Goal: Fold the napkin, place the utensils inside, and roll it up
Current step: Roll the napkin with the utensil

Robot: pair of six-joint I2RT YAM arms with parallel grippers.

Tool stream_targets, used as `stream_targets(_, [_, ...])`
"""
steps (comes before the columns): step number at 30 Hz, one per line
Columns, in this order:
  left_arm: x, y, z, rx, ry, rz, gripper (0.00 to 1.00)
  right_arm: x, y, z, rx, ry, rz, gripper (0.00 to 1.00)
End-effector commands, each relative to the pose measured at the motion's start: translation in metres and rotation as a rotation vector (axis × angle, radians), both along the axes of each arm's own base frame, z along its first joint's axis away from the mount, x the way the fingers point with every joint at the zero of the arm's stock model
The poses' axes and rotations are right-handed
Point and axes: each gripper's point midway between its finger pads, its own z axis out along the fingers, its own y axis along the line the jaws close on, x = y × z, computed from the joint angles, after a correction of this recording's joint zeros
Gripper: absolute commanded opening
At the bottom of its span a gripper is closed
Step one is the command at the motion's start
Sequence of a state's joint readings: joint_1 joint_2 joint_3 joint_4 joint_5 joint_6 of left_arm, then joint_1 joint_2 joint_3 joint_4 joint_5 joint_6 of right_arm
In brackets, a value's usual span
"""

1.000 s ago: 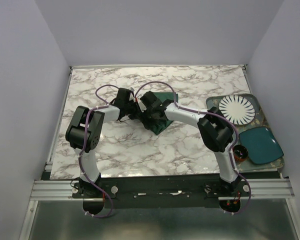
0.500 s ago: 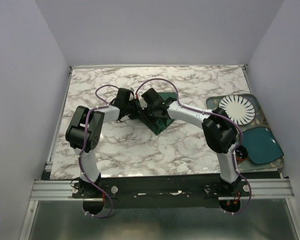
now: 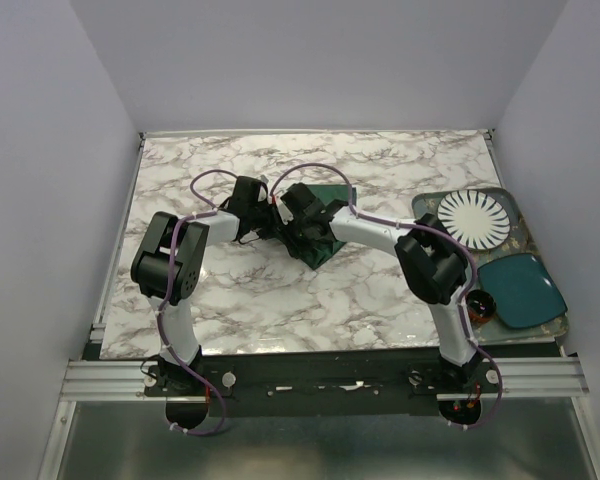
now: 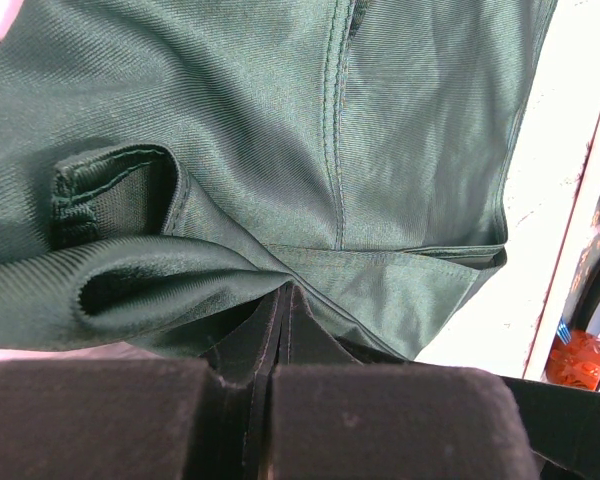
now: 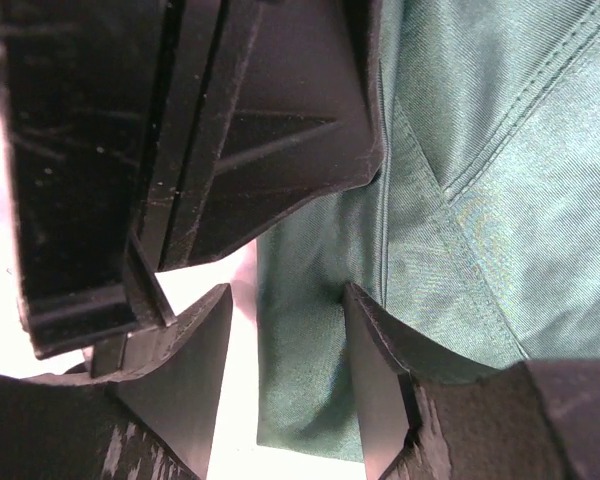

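The dark green napkin [image 3: 322, 254] lies bunched at the middle of the marble table, under both grippers. My left gripper [image 3: 273, 222] is shut on a fold of it; in the left wrist view its jaws [image 4: 280, 300] meet on the cloth [image 4: 380, 120], which has a rolled fold to the left. My right gripper [image 3: 298, 232] is open, and in the right wrist view [image 5: 285, 340] its jaws stand either side of a napkin edge [image 5: 500, 200], close beside the left gripper's black body [image 5: 230, 120]. The fork is not in view.
A tray [image 3: 500, 190] at the right edge holds a white ribbed plate [image 3: 473, 220], a teal dish [image 3: 520, 288] and a small red bowl [image 3: 480, 305]. Bare marble table [image 3: 240, 300] lies in front of the napkin.
The right arm swung slightly out half a second ago and has come back to where it was. The left gripper has kept its hold on the napkin.
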State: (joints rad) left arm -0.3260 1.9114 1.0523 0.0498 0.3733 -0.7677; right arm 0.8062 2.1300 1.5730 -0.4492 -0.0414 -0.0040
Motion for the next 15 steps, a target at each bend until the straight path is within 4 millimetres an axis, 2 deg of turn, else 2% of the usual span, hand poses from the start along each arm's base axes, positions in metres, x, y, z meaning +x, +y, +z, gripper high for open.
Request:
stream_targets(1, [-0.035,0.031,-0.051,0.133,0.163,0.028,0.00,-0.025,-0.025,-0.049,-0.101,0.096,-0.057,0.57])
stream_targets(4, [-0.036,0.031,-0.050,0.132,0.164,0.029,0.00,-0.037,-0.037,-0.065,-0.132,0.130,-0.076,0.56])
stream_targets(9, [-0.037,0.036,-0.048,0.109,0.166,0.049,0.00,-0.040,-0.068,-0.084,-0.245,0.106,-0.139,0.43])
stream_targets(11, [-0.038,0.036,-0.048,0.101,0.167,0.051,0.00,-0.047,-0.079,-0.095,-0.298,0.101,-0.152,0.44])
stream_targets(15, [-0.039,0.037,-0.050,0.098,0.172,0.054,0.00,-0.052,-0.082,-0.103,-0.338,0.069,-0.125,0.54])
